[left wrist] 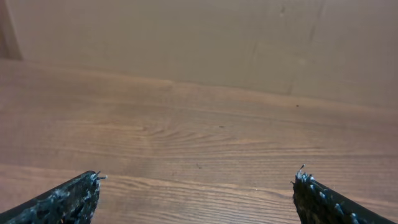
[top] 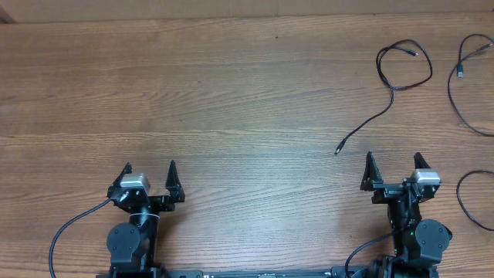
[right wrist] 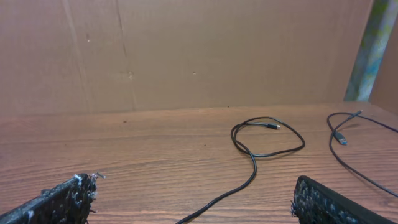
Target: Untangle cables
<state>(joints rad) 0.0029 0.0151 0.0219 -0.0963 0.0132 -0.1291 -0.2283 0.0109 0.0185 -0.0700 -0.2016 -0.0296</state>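
A thin black cable point(top: 395, 86) lies at the back right of the wooden table point(top: 231, 93), looped at its far end with a tail running toward my right gripper; it also shows in the right wrist view point(right wrist: 255, 163). A second black cable point(top: 458, 96) lies at the right edge and shows in the right wrist view point(right wrist: 348, 158). A third cable point(top: 466, 202) curls at the right edge beside the right arm. My right gripper point(top: 394, 164) point(right wrist: 194, 199) is open and empty, just short of the first cable's plug tip point(top: 337, 150). My left gripper point(top: 150, 170) point(left wrist: 198, 194) is open and empty over bare wood.
A cardboard wall point(right wrist: 199, 50) stands behind the table's far edge. Thick black wires run from each arm base at the front edge point(top: 65, 232).
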